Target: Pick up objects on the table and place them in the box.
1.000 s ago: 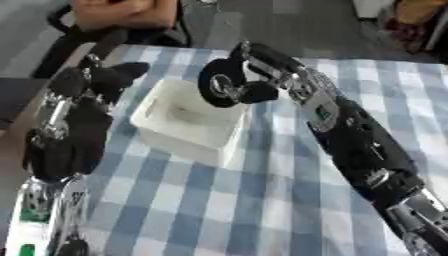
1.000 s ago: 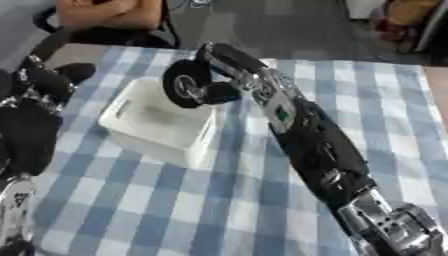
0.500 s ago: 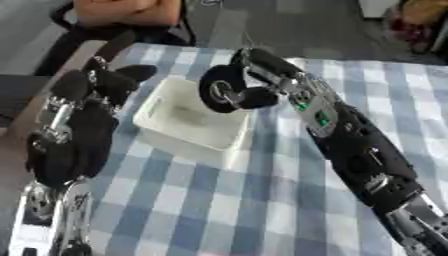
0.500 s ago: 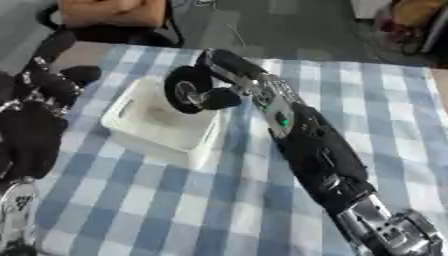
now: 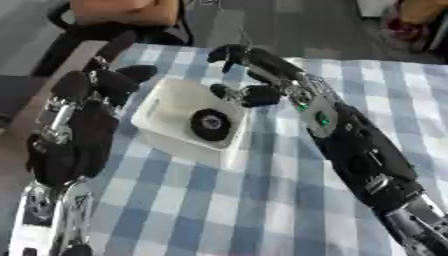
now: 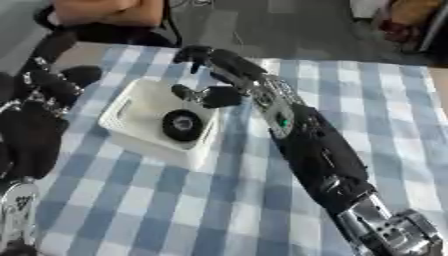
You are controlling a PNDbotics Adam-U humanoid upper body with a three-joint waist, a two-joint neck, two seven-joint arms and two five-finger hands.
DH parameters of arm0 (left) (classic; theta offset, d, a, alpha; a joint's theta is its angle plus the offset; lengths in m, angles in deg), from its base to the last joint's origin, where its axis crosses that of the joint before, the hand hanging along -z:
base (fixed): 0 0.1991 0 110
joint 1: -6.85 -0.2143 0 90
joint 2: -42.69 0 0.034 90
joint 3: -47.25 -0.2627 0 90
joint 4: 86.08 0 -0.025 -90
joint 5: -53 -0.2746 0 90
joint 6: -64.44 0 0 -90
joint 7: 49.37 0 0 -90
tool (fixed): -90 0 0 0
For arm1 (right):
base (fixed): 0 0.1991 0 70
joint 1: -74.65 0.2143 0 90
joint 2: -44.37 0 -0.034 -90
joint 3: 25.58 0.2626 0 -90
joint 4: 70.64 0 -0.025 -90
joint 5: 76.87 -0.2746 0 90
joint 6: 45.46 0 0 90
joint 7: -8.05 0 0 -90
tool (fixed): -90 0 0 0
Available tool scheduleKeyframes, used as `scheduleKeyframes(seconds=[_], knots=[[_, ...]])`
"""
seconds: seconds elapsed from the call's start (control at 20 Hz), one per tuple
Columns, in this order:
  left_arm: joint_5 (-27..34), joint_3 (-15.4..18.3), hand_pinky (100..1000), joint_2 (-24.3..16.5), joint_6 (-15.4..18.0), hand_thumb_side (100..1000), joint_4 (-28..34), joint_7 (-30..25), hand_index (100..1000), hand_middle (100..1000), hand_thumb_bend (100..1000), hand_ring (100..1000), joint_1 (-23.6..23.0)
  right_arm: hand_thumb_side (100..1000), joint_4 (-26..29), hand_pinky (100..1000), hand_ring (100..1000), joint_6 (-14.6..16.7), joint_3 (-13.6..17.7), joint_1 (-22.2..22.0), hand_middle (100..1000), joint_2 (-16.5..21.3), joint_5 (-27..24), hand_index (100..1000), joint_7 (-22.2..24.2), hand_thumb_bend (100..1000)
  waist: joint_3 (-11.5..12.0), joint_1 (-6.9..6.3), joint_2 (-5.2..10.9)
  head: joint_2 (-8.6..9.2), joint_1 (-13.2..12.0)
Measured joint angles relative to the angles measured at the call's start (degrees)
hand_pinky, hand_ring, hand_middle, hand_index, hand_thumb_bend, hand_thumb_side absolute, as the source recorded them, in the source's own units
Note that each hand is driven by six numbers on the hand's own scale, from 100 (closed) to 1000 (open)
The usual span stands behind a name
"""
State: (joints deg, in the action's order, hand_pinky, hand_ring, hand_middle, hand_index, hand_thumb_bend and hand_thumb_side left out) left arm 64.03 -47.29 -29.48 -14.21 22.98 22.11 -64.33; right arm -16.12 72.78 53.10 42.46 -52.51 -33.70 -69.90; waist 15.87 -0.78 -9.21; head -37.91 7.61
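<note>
A black round ring-shaped object point(image 5: 211, 124) lies inside the white box point(image 5: 161, 106) on the checked tablecloth. My right hand point(image 5: 248, 66) hovers over the box's right side, open, its fingers spread above the object and its thumb point(image 5: 254, 95) near the box's rim, holding nothing. Beside the box's left wall my left hand point(image 5: 98, 86) stands open with its fingers up, and I cannot tell whether it touches the wall.
The blue and white checked tablecloth point(image 5: 262, 205) covers the table. A person sits at the far edge behind the table point(image 5: 131, 12). The table's left edge point(image 5: 52, 85) runs close to my left arm.
My right hand has opened and let go of the black round object, which now lies in the box. The camera view has shifted slightly.
</note>
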Motion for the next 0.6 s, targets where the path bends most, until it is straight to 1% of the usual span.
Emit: scheduleKeyframes(seconds=[0.6], knots=[[0.0,0.0,906,0.0,0.0,929,0.0,0.0,634,951,100,744,0.0,865,0.0,910,694,-0.3,0.0,0.0,856,0.0,0.4,897,-0.7,318,-0.5,-0.15,0.00,0.03,0.0]])
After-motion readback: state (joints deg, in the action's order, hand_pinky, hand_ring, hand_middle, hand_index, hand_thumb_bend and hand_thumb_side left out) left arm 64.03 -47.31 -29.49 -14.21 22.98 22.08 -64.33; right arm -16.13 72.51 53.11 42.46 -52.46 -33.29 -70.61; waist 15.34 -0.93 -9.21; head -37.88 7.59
